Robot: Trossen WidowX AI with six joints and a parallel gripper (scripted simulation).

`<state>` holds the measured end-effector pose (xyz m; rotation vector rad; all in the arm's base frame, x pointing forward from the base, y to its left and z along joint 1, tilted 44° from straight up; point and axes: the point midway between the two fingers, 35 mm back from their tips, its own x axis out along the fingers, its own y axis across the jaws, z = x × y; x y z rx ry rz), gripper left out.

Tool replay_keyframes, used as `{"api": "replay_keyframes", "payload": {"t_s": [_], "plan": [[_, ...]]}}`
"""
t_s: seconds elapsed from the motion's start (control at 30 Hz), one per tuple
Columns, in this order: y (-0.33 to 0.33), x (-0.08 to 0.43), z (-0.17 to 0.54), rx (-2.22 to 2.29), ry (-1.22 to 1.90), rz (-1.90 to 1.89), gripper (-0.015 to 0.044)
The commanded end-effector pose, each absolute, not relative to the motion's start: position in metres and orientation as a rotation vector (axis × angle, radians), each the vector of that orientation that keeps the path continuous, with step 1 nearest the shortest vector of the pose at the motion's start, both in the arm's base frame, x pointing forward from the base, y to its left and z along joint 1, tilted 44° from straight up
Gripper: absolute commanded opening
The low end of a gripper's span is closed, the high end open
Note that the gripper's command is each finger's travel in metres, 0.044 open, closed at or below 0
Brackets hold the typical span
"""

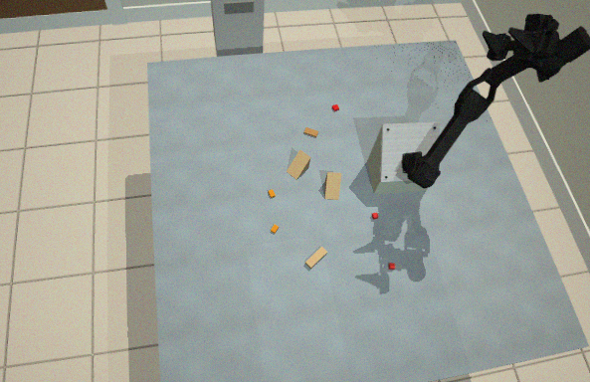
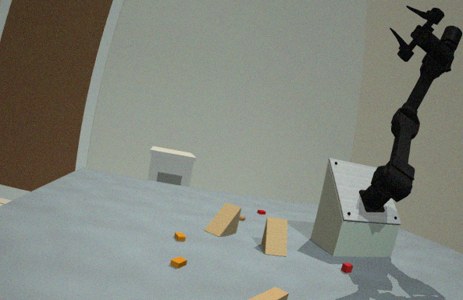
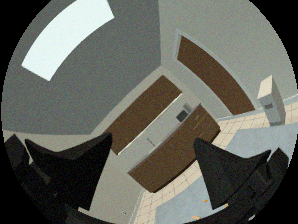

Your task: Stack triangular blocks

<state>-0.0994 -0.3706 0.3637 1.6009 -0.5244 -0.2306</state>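
Note:
One triangular wooden block (image 1: 298, 164) (image 2: 222, 220) rests on the table (image 1: 213, 298) (image 2: 108, 242), its sloped face up and turned askew. The other triangular block (image 1: 332, 186) (image 2: 276, 237) stands apart from it, to its right in the top and exterior views, also with its sloped face up. A gap of table lies between them. My gripper (image 1: 497, 31) (image 2: 398, 17) (image 3: 154, 140) is open and empty, raised high above the table at the upper right of the top and exterior views, far from both blocks. The wrist view looks across the room and does not show the triangular blocks clearly.
A pale bar (image 1: 316, 257) (image 2: 273, 294), a small brown block (image 1: 310, 132) (image 2: 242, 219), two orange blocks (image 1: 272, 193) (image 1: 275, 229) and several red cubes (image 1: 335, 107) (image 1: 375, 216) (image 1: 392, 266) lie around. The arm's sloped pedestal (image 1: 399, 149) (image 2: 327, 215) stands right of the blocks.

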Motion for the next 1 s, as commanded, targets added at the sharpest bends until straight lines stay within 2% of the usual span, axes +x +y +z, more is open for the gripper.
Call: {"api": "replay_keyframes", "payload": {"t_s": [0.0, 0.03, 0.43, 0.63, 0.73, 0.97], "plan": [[-0.369, -0.099, 0.366, 1.593, -0.523, -0.231, 0.0426], [-0.363, -0.099, 0.372, 1.570, -0.519, -0.231, 0.0440], [-0.231, -0.062, 0.480, 1.183, -0.405, -0.193, 0.0440], [-0.152, -0.013, 0.516, 1.045, -0.286, -0.182, 0.0440], [-0.136, -0.002, 0.517, 0.957, -0.255, -0.162, 0.0440], [-0.053, 0.090, 0.519, 0.845, -0.034, -0.179, 0.0440]]}}
